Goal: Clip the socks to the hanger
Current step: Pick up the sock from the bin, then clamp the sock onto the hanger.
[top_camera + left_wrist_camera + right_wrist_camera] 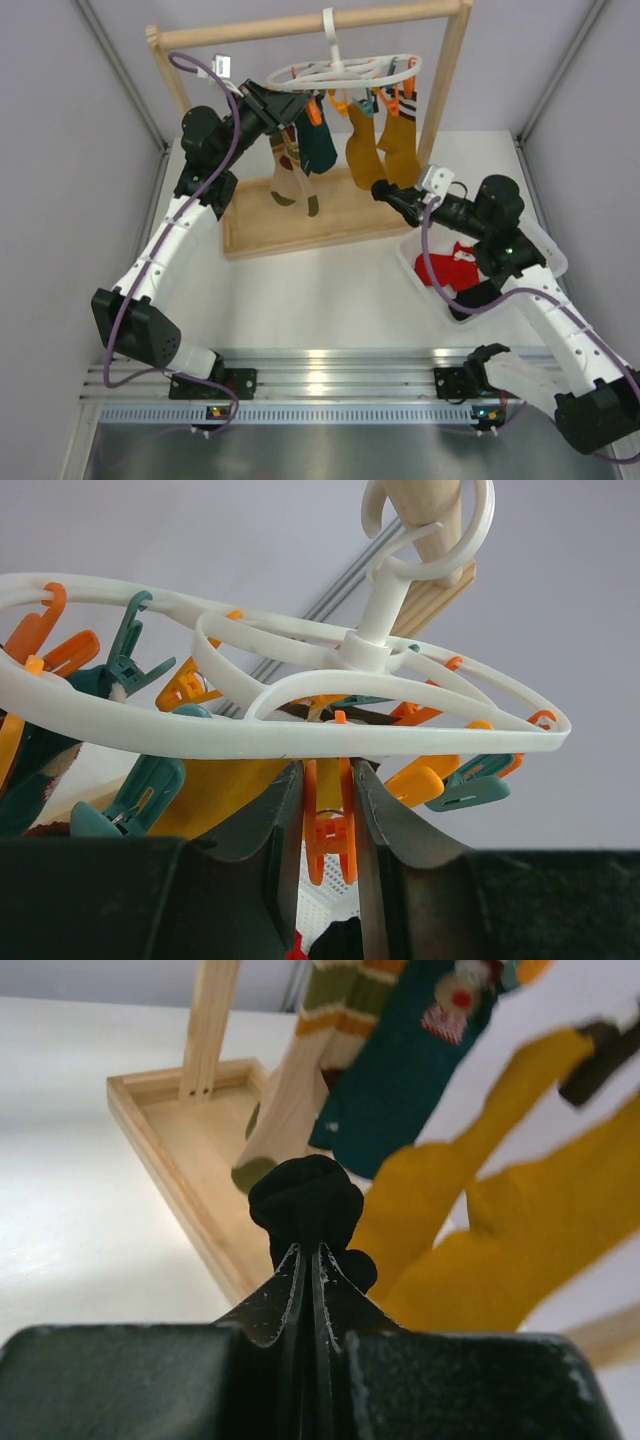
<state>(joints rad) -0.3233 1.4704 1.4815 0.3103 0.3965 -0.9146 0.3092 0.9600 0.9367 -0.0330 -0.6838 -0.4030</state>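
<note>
Right end effector (308, 1256) pinching sock (305, 1196), near rack (150, 1091)

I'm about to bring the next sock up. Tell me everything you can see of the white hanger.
The hanger is a white plastic oval ring with curved inner spokes meeting a central stem, whose hook hangs over the wooden rail. Orange and teal clips dangle around the rim; some hold two striped socks, a dark teal sock and two mustard socks. The left hand grips one empty orange clip under the rim.
</note>
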